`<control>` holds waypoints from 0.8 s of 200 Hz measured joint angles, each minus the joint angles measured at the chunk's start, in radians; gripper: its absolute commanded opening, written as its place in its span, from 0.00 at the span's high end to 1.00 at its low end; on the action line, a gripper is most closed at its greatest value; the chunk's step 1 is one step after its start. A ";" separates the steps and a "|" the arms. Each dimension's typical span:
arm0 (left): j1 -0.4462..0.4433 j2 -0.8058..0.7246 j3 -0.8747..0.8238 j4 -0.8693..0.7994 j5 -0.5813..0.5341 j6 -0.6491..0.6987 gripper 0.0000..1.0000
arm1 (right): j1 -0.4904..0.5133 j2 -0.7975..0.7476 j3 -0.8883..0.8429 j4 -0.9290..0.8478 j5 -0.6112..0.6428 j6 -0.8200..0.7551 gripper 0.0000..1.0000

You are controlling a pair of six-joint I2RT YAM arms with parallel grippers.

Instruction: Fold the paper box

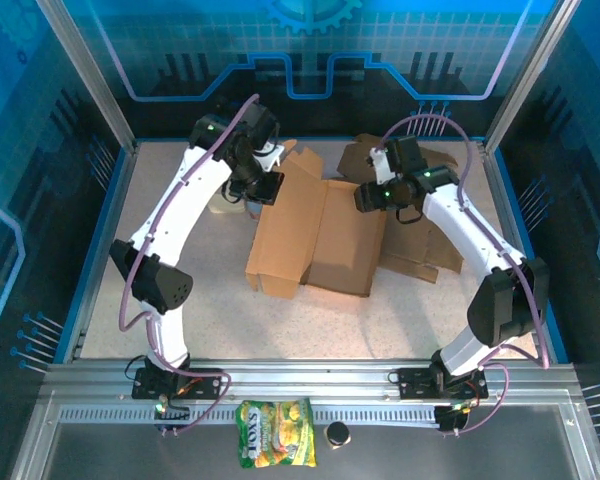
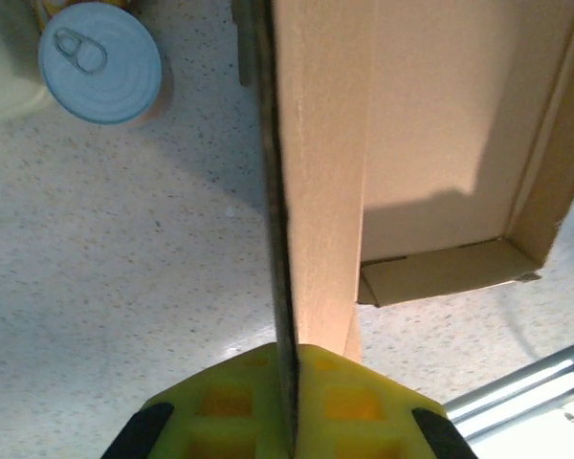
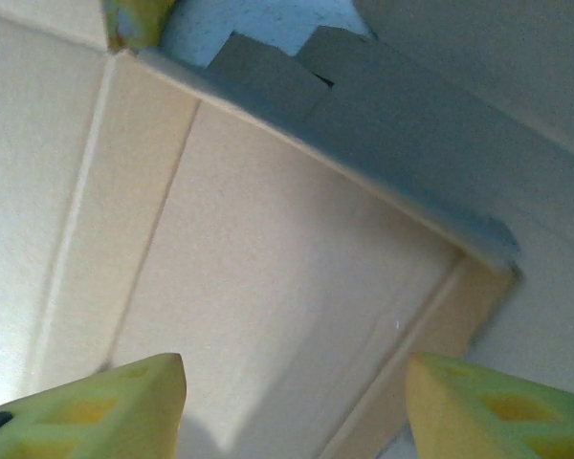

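The cardboard box (image 1: 320, 235) lies partly opened out in the middle of the table (image 1: 220, 320). Its broad left panel is held up, and loose flaps reach out from that panel's far and near ends.

The left arm (image 1: 170, 225) rises from its base on the near left of the box and bends in a high arch, so its wrist hangs over the box's far left corner. There the left gripper (image 1: 263, 187) points down at the box edge. In the left wrist view, the left gripper (image 2: 292, 382) is clamped tight on a raised wall of the box (image 2: 421, 124), with the thin cardboard edge running straight up from between the yellow fingers (image 2: 220, 402). Left of that wall, a can (image 2: 100, 62) with a pull-tab lid stands on the table, just apart from the box.

The right arm (image 1: 470, 235) climbs from the near right of the box, folds at its elbow and reaches inward. This puts the right gripper (image 1: 372, 197) over the box's far right part. In the right wrist view, the right gripper (image 3: 292, 402) is spread wide and grasps nothing. Its two yellow fingertips (image 3: 86, 402) stand well apart above a pale inner panel of the box (image 3: 268, 268), near a fold line.

On the near side of the box, beyond the table edge, a snack bag (image 1: 275, 432) and a small dark round thing (image 1: 337, 434) rest on the metal frame (image 1: 100, 440).
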 measured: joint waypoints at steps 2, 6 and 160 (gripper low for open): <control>-0.003 0.000 0.000 0.000 -0.004 0.002 1.00 | 0.004 0.000 -0.008 0.011 0.000 -0.019 0.36; -0.011 0.001 0.001 0.000 -0.018 0.009 1.00 | 0.008 0.000 -0.023 0.031 0.004 -0.045 0.36; -0.214 0.062 0.099 0.048 -0.429 0.212 0.99 | -0.132 -0.020 0.134 0.300 -0.421 0.524 0.43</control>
